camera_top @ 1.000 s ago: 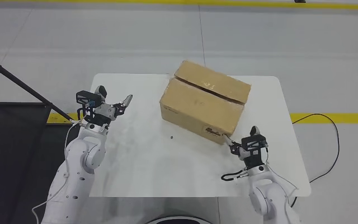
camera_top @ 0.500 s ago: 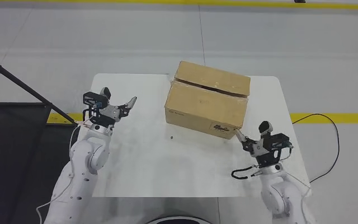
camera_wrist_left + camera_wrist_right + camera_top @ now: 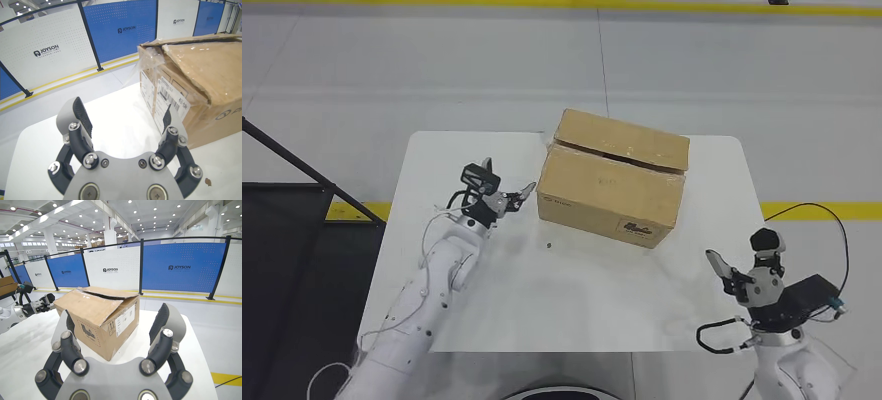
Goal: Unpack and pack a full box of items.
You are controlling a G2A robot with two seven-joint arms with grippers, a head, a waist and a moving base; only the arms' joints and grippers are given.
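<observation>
The brown corrugated cardboard box (image 3: 612, 190) sits toward the far side of the white tabletop (image 3: 542, 300). Its top flaps are down but parted along a ragged seam, so I judge opening comes first. My left fingers (image 3: 83, 113) are spread wide and empty, poised just beside the labelled end wall, likely to brace it. My right fingers (image 3: 160, 321), equally open and empty, hang near the tabletop's front corner, apart from the box. At one corner crinkled clear tape (image 3: 151, 56) peels loose, and the flap edges look torn and soft.
</observation>
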